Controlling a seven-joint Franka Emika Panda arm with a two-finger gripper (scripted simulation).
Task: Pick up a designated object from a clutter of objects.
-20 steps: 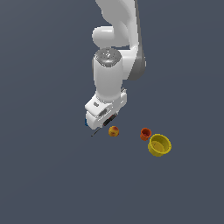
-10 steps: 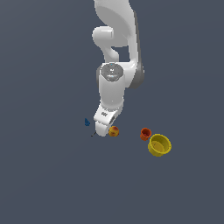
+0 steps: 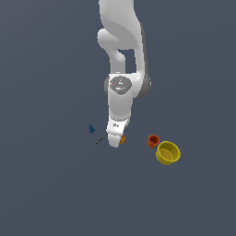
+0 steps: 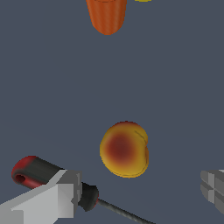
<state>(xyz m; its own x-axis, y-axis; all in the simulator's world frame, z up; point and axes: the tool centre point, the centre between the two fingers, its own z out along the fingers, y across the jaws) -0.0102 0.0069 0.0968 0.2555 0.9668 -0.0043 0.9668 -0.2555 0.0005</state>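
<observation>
The fingers [image 4: 138,197] are hanging spread and empty either side of the orange-yellow peach [image 4: 124,149], which is resting on the desk beside the screwdriver [image 4: 57,181], looking light, smooth and roll-prone, so gripping across its middle seems best.

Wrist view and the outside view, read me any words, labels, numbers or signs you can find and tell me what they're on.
None can be read. The peach, screwdriver, cup and bowl are plain. There is a tiny dark mark on the arm's white wrist housing in the exterior view, too small to read.
</observation>
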